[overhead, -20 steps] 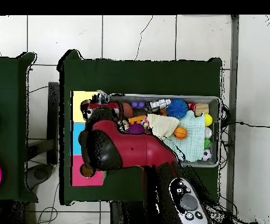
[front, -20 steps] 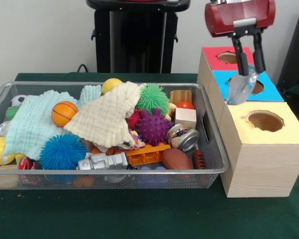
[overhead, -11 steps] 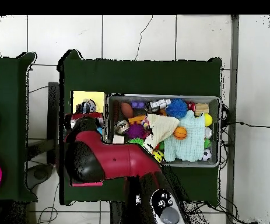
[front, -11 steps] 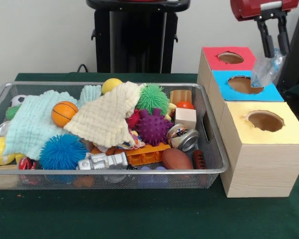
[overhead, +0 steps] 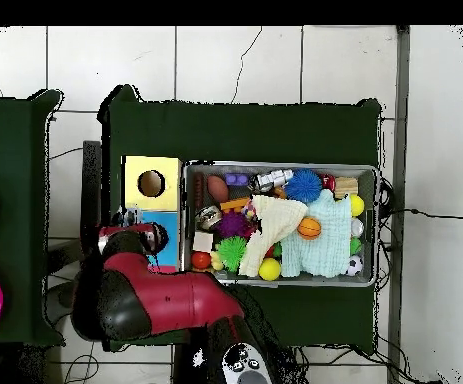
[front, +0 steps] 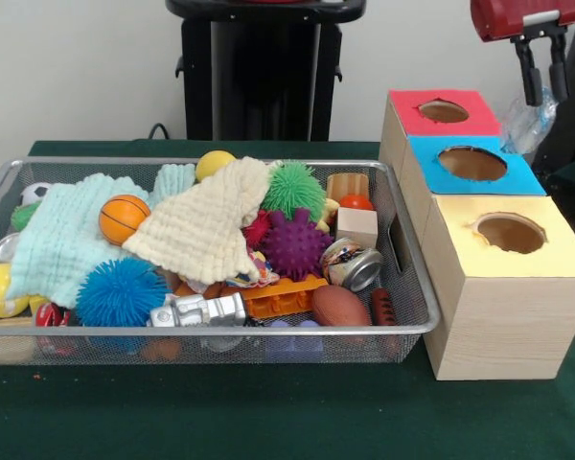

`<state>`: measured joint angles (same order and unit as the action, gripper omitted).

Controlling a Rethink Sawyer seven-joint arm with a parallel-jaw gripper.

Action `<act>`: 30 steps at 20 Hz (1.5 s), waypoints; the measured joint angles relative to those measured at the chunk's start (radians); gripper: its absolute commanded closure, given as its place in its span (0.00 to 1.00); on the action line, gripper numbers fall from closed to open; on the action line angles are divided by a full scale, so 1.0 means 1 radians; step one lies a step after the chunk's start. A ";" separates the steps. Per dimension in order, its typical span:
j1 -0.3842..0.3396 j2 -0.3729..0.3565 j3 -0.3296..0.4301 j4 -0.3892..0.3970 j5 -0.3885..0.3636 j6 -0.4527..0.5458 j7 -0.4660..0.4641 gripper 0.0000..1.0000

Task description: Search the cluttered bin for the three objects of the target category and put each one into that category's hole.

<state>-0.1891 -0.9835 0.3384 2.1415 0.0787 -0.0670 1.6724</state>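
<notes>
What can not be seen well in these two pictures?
- Clear plastic item in the gripper: front view, too see-through to identify.
- Red box top and its hole: overhead view, covered by the arm.
- Things under the cream cloth and the mint cloth: both views, covered.
- Gripper's upper part: front view, cut by the top edge.

Cut off at the front view's top edge: pincer housing. Over the blue-topped box's right edge: crumpled clear plastic. Buried under cloths: much of the mesh bin's clutter.
</notes>
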 measured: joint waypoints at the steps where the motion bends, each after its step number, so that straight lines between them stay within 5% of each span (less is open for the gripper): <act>1: 0.006 0.000 -0.007 0.010 0.004 0.000 0.000 1.00; 30: 0.103 0.069 -0.094 0.064 0.073 -0.018 0.000 1.00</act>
<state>-0.0861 -0.9148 0.2442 2.2054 0.1515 -0.0851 1.6724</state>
